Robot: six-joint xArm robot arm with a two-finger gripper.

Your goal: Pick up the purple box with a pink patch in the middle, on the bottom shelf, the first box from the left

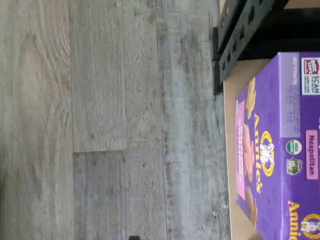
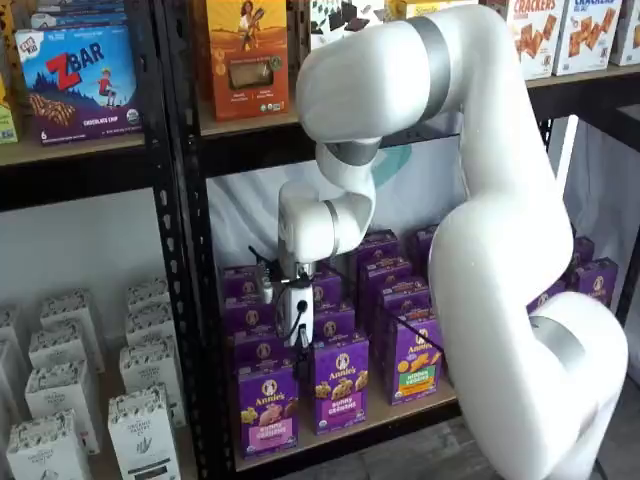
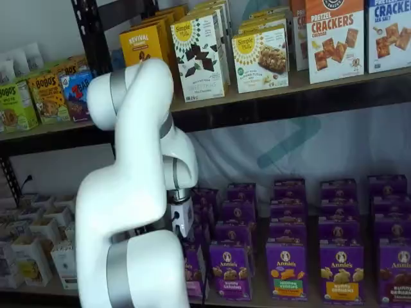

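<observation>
The purple box [image 2: 267,410] with a pink patch stands upright at the front left of the bottom shelf [image 2: 400,413]. In a shelf view [image 3: 193,273] it is half hidden behind my arm. The wrist view shows its top and pink-patched front [image 1: 280,150] on the wooden board [image 1: 231,150], close by. My gripper [image 2: 296,338] hangs just in front of the box. Its white body also shows in a shelf view [image 3: 182,221]. The fingers do not show plainly, so I cannot tell whether they are open or shut.
A purple box with a tan patch [image 2: 340,385] and one with a green-and-orange patch [image 2: 420,365] stand right of the target. A black perforated upright [image 2: 190,300] stands to its left, with white boxes [image 2: 140,420] beyond. Grey wood floor [image 1: 115,120] lies before the shelf.
</observation>
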